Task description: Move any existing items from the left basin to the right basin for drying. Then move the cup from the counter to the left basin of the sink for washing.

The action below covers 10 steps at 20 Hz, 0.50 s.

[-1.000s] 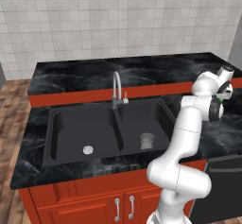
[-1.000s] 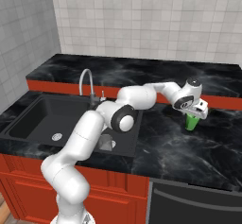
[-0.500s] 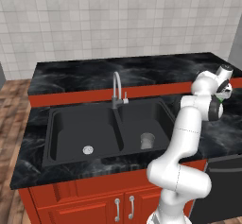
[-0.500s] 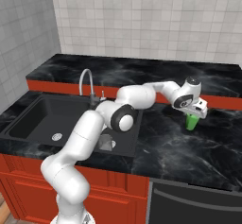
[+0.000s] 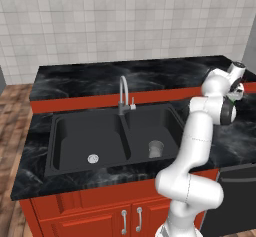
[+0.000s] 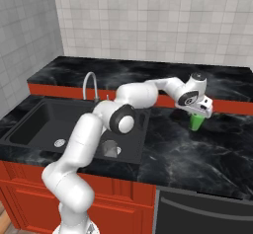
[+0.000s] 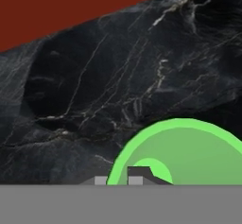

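Note:
The bright green cup [image 6: 196,122] hangs upright just above the black counter [image 6: 197,154], right of the sink. My gripper [image 6: 200,111] reaches down onto its top. In the hand view the cup's open mouth [image 7: 189,157] sits at the bottom right. My gripper [image 7: 118,179] is shut on its near rim, one fingertip [image 7: 140,173] inside and the other outside. The grey tumbler [image 5: 155,149] stands in the right basin [image 5: 167,123]. The left basin [image 5: 75,136] holds nothing but its silver drain [image 5: 93,158].
A silver gooseneck tap [image 5: 123,94] rises at the sink's divider. A red ledge [image 6: 227,107] runs behind the counter just past the cup, below the tiled wall. A dark appliance front [image 6: 207,211] sits under the counter on the right.
The jaws have closed on the green cup's rim. The arm and the cup have risen and moved a little left.

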### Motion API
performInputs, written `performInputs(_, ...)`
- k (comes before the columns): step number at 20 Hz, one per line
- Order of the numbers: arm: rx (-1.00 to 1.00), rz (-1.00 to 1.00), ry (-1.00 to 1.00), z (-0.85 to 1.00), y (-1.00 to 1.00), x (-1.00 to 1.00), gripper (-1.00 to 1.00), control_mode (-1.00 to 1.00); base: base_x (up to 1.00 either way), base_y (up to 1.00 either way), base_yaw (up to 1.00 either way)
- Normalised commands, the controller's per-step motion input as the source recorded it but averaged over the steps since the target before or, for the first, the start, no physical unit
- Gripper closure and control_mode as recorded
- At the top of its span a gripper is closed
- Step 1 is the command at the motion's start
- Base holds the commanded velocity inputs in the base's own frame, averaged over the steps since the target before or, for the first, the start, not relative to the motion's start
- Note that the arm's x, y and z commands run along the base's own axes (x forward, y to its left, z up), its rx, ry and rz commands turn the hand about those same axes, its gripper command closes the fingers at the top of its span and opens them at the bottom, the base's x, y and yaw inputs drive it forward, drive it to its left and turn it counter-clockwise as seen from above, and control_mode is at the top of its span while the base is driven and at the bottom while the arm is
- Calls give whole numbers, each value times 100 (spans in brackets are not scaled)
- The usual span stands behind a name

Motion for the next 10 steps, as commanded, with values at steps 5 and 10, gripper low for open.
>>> performInputs(5,-5,0,0,46,44,-9,100,-100,0,0,0)
performInputs(10,-6,0,0,30,47,-17,100,-100,0,0,0)
